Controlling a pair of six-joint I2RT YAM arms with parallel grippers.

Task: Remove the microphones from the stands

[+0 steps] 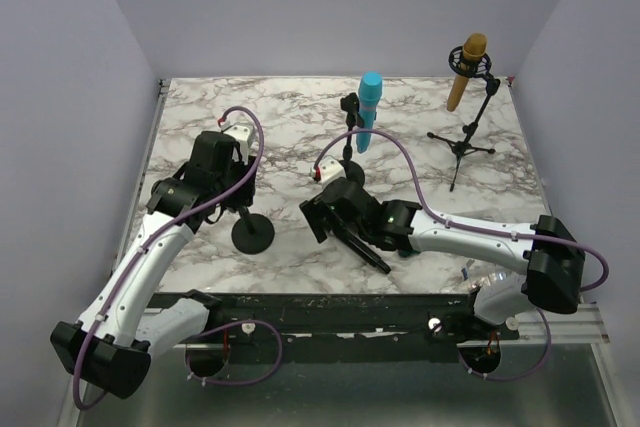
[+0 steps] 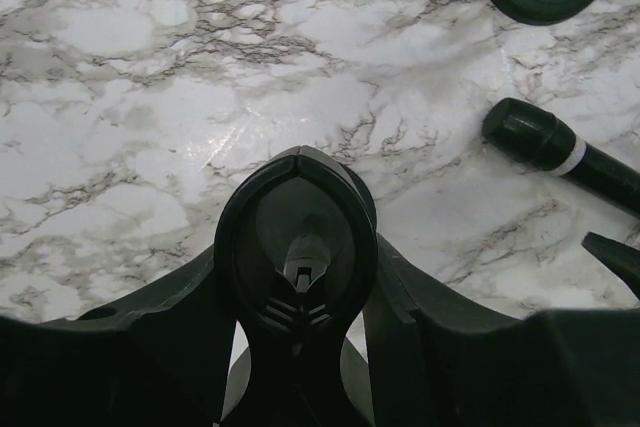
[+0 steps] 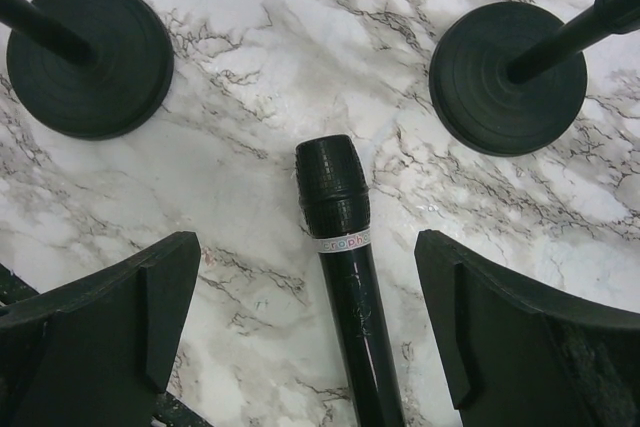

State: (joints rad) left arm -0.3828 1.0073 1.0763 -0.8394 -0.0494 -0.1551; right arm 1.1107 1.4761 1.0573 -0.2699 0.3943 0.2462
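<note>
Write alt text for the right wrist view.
A slim black microphone lies flat on the white marble table, below the spread fingers of the right gripper. Two round black stand bases sit beyond it, one upper left, one upper right, each with a pole rising out of frame.

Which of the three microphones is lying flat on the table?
The black microphone, flat below the open right gripper; the blue microphone and gold microphone are held up in stands.

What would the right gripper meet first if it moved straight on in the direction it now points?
Probably the black microphone, which lies on the marble table below the open fingers of the right gripper. The fingers themselves would likely reach bare table beside it.
</note>
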